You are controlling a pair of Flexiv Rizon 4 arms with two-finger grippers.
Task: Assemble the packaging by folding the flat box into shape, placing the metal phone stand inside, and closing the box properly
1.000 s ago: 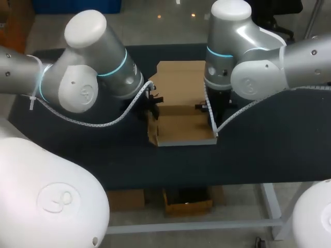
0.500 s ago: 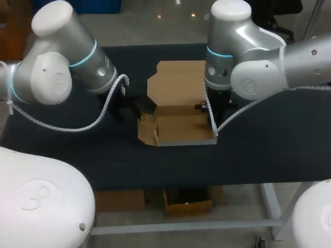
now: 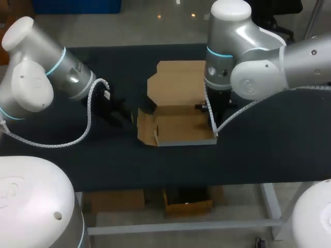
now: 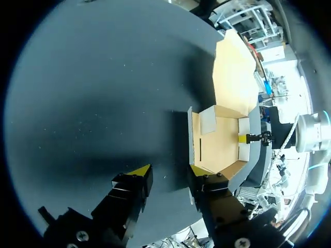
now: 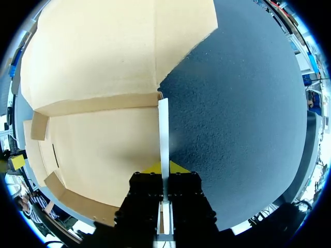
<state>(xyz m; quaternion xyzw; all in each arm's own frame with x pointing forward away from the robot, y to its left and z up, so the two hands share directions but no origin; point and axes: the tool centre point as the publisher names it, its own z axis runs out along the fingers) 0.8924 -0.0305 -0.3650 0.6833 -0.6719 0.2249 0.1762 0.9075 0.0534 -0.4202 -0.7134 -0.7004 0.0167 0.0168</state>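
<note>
Right gripper (image 5: 163,169) is pinching the right side wall (image 5: 163,129) of the box (image 3: 181,126) between nearly closed fingers, probably propping that wall upright while the shape is being set. Box is sitting at centre of table (image 3: 269,150), lid (image 3: 178,82) lying flat toward 12 o'clock. Left gripper (image 4: 168,173) is hovering at the box's 9 o'clock, fingers spread, carrying nothing. Count: one box, two grippers. Phone stand is not showing.

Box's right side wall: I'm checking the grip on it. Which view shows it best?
Right wrist view: the side wall runs edge-on into the right claw, which pinches it. In the head view the right arm hides the contact; the left wrist view shows it only far off.
</note>
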